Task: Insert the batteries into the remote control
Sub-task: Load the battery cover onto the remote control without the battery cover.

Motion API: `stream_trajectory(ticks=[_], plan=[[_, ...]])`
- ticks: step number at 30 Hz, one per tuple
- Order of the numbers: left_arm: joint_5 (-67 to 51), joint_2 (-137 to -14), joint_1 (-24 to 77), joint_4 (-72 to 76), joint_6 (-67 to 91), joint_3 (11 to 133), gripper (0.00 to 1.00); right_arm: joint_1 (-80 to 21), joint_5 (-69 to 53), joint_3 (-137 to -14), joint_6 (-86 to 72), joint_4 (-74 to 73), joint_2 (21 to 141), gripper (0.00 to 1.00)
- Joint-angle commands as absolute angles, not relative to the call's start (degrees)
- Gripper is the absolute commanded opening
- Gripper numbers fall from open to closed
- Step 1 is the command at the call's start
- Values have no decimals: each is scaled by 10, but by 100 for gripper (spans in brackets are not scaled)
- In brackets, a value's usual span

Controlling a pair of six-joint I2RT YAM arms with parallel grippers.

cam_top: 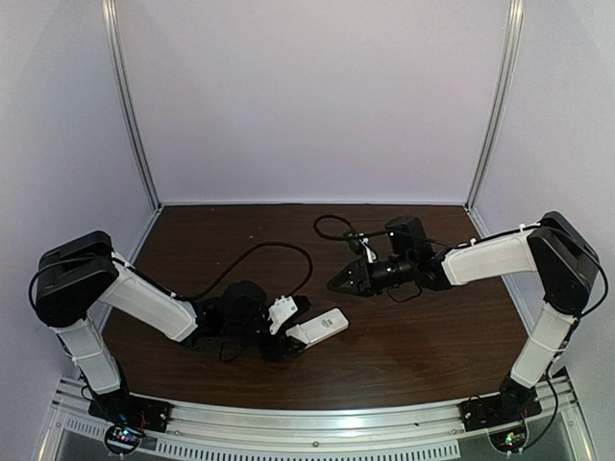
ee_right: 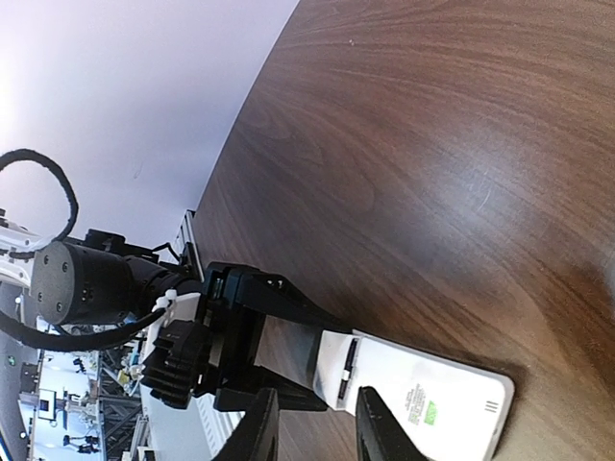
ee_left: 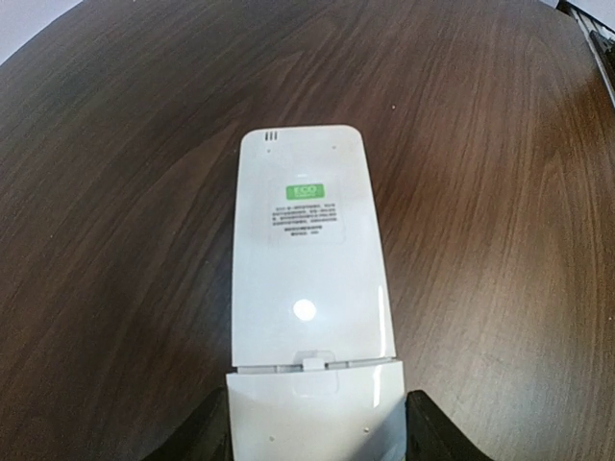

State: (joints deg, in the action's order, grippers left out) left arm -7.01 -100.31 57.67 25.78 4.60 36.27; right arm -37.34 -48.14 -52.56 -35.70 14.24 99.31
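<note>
A robotics laboratory test cell is indicated. A dark wood-grain worktop is enclosed on three sides by plain pale panels, joined at the corners by aluminium posts. The left arm and right arm are bolted to a slotted metal rail along the near edge, and black cables are trailed across the surface. Beyond the enclosure, metal framing is glimpsed.
</note>
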Motion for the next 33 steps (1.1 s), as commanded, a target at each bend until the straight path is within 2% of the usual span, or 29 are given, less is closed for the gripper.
stream_trajectory(ticks=[1,5,18,33], plan=[[-72,-1024,572,254,59,360,46,-395,-494,-511,-404,199,992,26],[-77,-1023,573,264,66,347,48,-420,-498,-494,-459,273,1002,22],[-82,-1026,573,273,70,340,50,-485,-463,-507,-523,309,1082,11],[-79,-1028,573,269,67,344,52,-502,-425,-549,-454,211,1149,8]])
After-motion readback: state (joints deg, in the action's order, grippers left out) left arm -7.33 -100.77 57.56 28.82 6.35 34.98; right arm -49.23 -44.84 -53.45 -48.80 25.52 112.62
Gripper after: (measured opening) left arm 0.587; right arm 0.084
